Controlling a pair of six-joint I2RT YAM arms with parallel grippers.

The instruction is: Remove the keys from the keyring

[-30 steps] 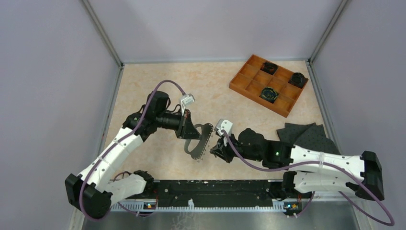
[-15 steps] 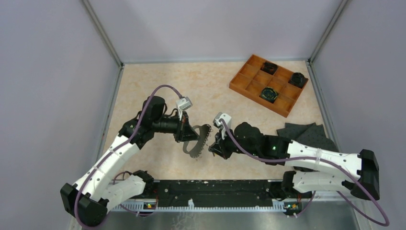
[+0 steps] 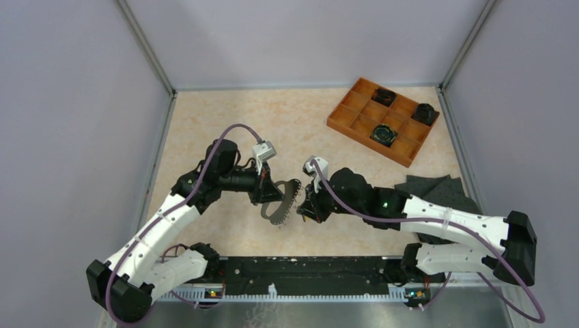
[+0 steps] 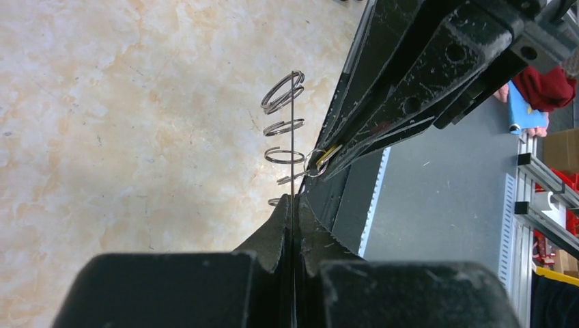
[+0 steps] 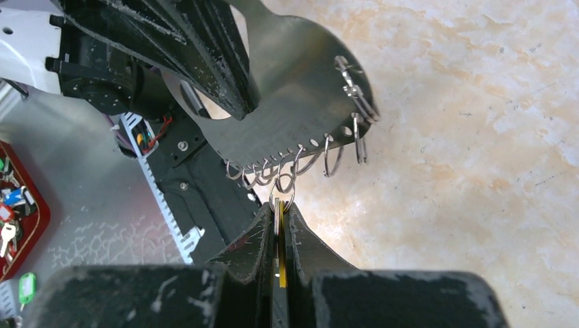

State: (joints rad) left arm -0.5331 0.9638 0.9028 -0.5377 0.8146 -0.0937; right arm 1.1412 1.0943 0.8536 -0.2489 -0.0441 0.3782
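Note:
The keyring (image 3: 283, 201) is a flat grey D-shaped plate with several small wire rings along its toothed edge. My left gripper (image 3: 271, 193) is shut on its flat body and holds it above the table; in the left wrist view the plate (image 4: 293, 130) is edge-on between the jaws. My right gripper (image 3: 305, 208) is shut on the keys, a thin grey key and a yellow tag (image 5: 280, 236), which hang from a ring (image 5: 281, 195) on the plate's edge (image 5: 293, 116). In the left wrist view the yellow piece (image 4: 328, 154) shows at the right gripper's tips.
An orange compartment tray (image 3: 355, 124) with dark round parts stands at the back right. Dark grey foam pads (image 3: 440, 193) lie on the right. A black rail (image 3: 300, 270) runs along the near edge. Grey walls enclose the table.
Both grippers and the keyring are almost where they were. Both grips are unchanged.

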